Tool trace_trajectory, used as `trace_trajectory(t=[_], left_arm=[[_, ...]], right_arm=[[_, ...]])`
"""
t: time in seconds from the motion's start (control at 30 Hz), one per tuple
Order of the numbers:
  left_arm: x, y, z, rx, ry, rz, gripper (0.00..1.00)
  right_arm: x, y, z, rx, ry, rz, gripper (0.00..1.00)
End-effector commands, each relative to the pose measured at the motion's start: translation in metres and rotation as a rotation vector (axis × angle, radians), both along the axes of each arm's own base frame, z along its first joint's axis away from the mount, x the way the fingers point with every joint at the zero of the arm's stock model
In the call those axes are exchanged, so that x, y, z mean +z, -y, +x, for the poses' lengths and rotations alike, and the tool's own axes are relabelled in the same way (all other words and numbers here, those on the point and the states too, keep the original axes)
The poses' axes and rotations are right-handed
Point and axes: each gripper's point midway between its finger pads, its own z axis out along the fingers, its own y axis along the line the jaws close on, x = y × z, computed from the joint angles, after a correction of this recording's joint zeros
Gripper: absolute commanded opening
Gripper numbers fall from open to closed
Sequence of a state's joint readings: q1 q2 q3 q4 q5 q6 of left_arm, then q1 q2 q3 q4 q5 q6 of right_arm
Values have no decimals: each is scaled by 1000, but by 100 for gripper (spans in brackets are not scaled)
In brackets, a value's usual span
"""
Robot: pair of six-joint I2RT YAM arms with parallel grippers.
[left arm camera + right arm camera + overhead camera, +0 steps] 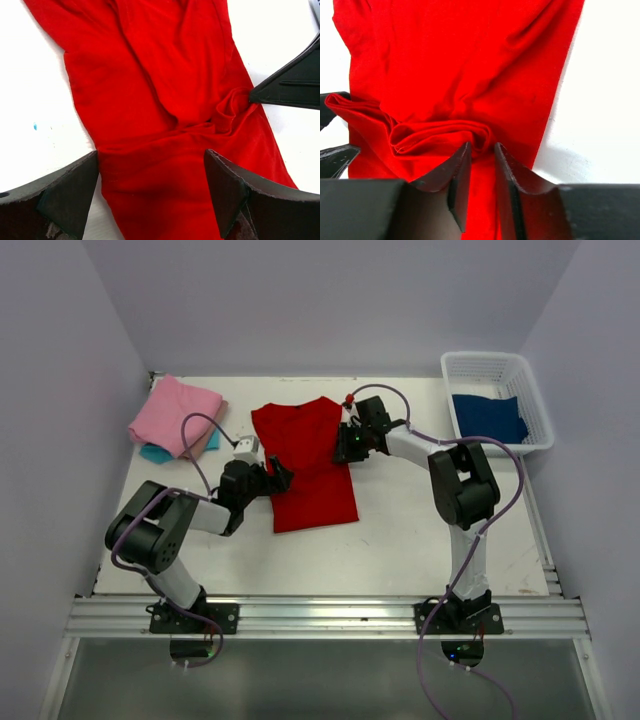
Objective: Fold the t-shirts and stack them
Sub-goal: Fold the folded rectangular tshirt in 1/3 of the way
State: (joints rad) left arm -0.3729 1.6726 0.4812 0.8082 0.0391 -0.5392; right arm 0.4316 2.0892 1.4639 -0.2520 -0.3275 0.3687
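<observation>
Folded t-shirts (176,416) left; spread t-shirt (306,468) centre; basket (480,368) right — holding another t-shirt (488,418).

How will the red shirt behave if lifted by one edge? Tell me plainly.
Probably floppy: the red shirt bunches into soft folds at the right hand, so it should sag from any single grip. Likely light, since a small pinch gathers it. Pushed, it would probably wrinkle rather than slide flat across the table.

red t-shirt (305,465) centre, narrowed lengthwise, creased, fold bunched at right edge, pink t-shirt (175,412) folded atop turquoise t-shirt (155,452) and beige t-shirt (213,438) far left, dark blue t-shirt (488,417) in white basket (530,390) far right
</observation>
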Motion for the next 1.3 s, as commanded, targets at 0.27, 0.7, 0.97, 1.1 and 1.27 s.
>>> trace_trajectory(t=[0.27,0.7,0.97,1.1,1.27], left_arm=[[12,11,15,-39,68,-59,79],[16,23,15,-99,79,-112,54],[39,30,17,-134,124,-142,49],[51,35,19,-157,150,-157,47],[60,40,24,-181,173,-165,46]], right_arm=[[7,-8,6,18,10,40,1],[16,-6,0,24,23,47,0],[44,3,-5,5,84,43,0],[54,11,-7,-19,114,23,0],[63,20,-9,-46,147,-1,0]])
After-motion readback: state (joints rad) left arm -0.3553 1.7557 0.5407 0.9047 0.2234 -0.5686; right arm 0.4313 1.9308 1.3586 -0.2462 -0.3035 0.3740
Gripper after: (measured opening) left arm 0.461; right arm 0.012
